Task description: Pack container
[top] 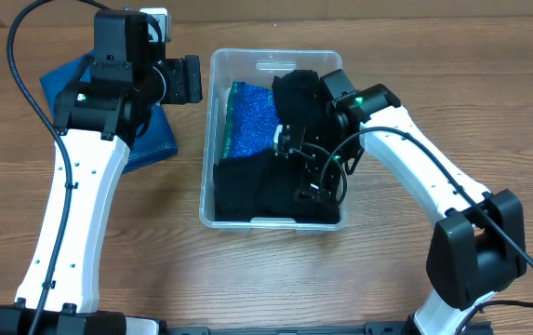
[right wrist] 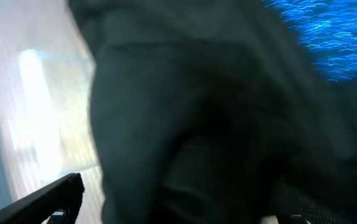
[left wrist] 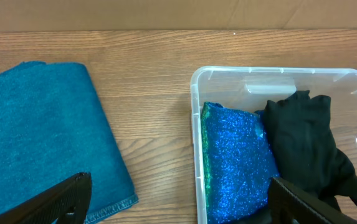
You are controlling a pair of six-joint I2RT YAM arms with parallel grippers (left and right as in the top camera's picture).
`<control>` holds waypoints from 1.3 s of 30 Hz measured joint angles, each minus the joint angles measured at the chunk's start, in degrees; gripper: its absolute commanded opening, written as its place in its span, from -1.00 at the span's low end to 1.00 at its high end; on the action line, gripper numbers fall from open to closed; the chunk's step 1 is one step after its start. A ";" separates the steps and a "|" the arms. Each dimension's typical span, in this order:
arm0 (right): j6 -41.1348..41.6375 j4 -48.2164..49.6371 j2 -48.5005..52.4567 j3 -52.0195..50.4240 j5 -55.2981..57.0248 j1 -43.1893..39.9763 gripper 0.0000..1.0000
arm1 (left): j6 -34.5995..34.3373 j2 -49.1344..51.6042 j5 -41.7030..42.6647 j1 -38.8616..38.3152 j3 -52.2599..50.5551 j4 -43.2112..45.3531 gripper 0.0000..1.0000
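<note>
The clear container (top: pixel 206 130) stands mid-table; its rim also shows in the left wrist view (left wrist: pixel 194 124). Inside lie a sparkly blue pouch (top: pixel 250 121) (left wrist: pixel 234 162), a flat black cloth (top: pixel 257 191) and a bunched black cloth (top: pixel 299 93) (left wrist: pixel 309 143). My right gripper (top: pixel 305 167) is down inside the container. In the right wrist view its fingers (right wrist: pixel 181 199) stand wide apart, with black cloth (right wrist: pixel 197 112) filling the space between them. My left gripper (top: pixel 187 79) (left wrist: pixel 179 180) is open and empty, hovering just left of the container's rim.
A folded blue denim cloth (top: pixel 154 140) (left wrist: pixel 41 124) lies on the wooden table left of the container, partly under my left arm. The right arm's base (top: pixel 475 251) stands at the front right.
</note>
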 measured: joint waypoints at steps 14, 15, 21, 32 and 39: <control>25.97 -8.28 -8.20 15.28 2.23 -0.26 -0.92 | 0.00 0.00 -0.15 0.00 0.00 0.00 0.82; 26.25 -7.89 -8.20 13.79 1.40 -0.11 -0.92 | 0.00 0.00 -0.15 0.00 0.00 0.00 0.82; 27.56 -2.14 -7.80 1.09 3.02 3.80 -0.92 | 0.00 0.00 -0.17 0.00 0.00 0.00 0.82; 29.38 15.26 -7.23 -12.41 10.62 6.01 -0.92 | 0.00 0.00 -0.17 0.00 0.00 0.00 0.82; 30.01 22.80 -2.40 -14.56 17.07 6.10 -0.92 | 0.00 0.00 -0.17 0.00 0.00 -0.48 0.89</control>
